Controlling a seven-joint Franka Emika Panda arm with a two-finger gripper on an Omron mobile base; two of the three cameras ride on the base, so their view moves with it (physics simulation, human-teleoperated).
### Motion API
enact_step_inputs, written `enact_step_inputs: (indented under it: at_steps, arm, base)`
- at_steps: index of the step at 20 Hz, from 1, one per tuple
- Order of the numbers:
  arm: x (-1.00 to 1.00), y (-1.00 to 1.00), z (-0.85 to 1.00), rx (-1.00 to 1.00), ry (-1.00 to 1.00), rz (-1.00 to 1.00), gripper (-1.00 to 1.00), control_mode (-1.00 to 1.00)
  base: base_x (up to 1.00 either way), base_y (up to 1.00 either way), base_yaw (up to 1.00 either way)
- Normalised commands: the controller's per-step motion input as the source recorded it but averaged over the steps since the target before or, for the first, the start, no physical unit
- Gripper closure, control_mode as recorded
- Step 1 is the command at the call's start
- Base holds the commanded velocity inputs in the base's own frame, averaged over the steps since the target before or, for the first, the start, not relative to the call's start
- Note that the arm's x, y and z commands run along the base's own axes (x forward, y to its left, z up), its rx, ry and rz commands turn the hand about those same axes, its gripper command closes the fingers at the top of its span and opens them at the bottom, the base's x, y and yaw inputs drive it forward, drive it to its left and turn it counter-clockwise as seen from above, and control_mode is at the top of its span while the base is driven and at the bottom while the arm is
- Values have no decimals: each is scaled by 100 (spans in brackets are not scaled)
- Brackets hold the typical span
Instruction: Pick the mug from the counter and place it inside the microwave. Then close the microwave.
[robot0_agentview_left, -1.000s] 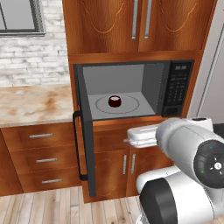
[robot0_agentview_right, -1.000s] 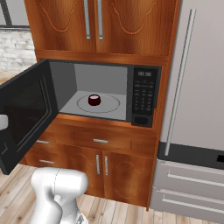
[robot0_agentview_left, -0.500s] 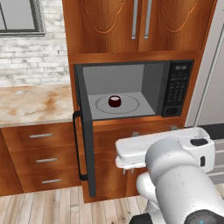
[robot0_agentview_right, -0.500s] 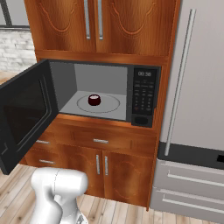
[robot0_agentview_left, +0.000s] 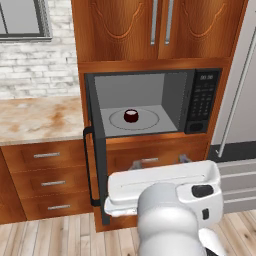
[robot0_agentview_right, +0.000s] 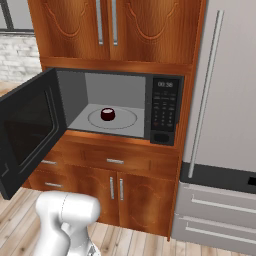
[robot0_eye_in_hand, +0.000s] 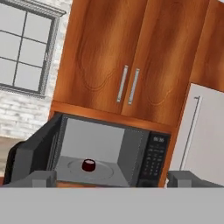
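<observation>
The dark maroon mug (robot0_agentview_left: 131, 115) stands upright on the round glass turntable inside the open microwave (robot0_agentview_left: 200, 102). In the right base view the mug (robot0_agentview_right: 108, 114) sits a little left of the turntable's middle. The microwave door (robot0_agentview_right: 29, 131) hangs wide open to the left. My gripper (robot0_agentview_left: 160, 161) is low in front of the cabinet, below the microwave and well back from it, open with nothing between its fingers. The hand view shows the mug (robot0_eye_in_hand: 89, 165) in the microwave (robot0_eye_in_hand: 151, 162), with my gripper (robot0_eye_in_hand: 113, 179) fingertips (robot0_eye_in_hand: 41, 178) spread far apart.
The marble counter (robot0_agentview_left: 40, 117) runs left of the microwave over wooden drawers (robot0_agentview_left: 46, 182). A steel fridge (robot0_agentview_right: 225, 125) stands to the right. Wooden cabinet doors (robot0_agentview_right: 115, 30) close off the space above. The door's black bar handle (robot0_agentview_left: 87, 167) juts to the left.
My hand has swung left and lower across the left base view and now faces the microwave. The mug and the door have not moved.
</observation>
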Motion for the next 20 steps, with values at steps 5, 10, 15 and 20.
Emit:
enact_step_inputs:
  at_steps: [5,10,15,20]
  arm:
    - [-5,37,-2,-4,-7,-17,-100,-100]
    - [0,37,-11,0,0,-30,-100,-100]
    - [5,34,-28,0,2,-37,-100,-100]
    - [12,26,-33,0,0,-29,-100,-100]
  base:
    - [0,0,0]
    - [0,0,0]
    - [0,0,0]
    - [0,0,0]
